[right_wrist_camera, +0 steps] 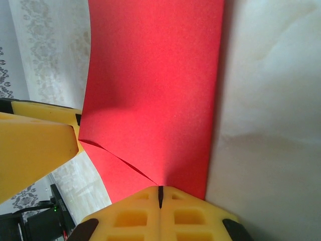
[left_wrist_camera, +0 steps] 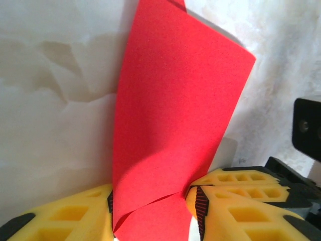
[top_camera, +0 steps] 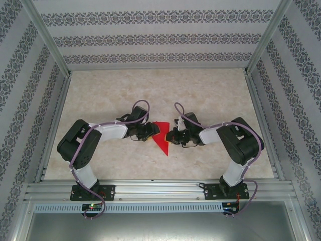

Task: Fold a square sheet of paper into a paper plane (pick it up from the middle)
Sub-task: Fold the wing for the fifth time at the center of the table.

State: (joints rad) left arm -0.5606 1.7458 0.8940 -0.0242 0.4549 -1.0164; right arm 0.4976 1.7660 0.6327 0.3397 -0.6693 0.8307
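**1. Position.** In the top view both my arms reach in to the middle of the table. My left gripper sits just left of frame centre and my right gripper just right of it, tips facing each other. The paper lies between them as a red triangle with its point toward the bottom of the frame. Its upper part meets both sets of tips.

**2. Right gripper.** In the right wrist view my fingers stand at bottom centre, pressed together with a thin dark seam between them. They are clamped on the near edge of the paper. From the clamp the paper runs to the top of the frame as a broad, bowed red band, with bare table to its right. The edge of a second layer slants from mid-left down to the seam. A yellow finger of my left gripper shows at the left edge, against the paper's lower left corner.

**3. Left gripper.** In the left wrist view my two fingers sit at lower left and lower right, apart. The paper fills the gap between them, and its left edge touches the inner face of the lower-left finger. I cannot tell whether the pads press it. Above the gap the paper rises toward the upper middle of the frame, lifted off the table, with shadow to its left. The right gripper's closed fingers show just above my lower-right finger, at the paper's right edge.
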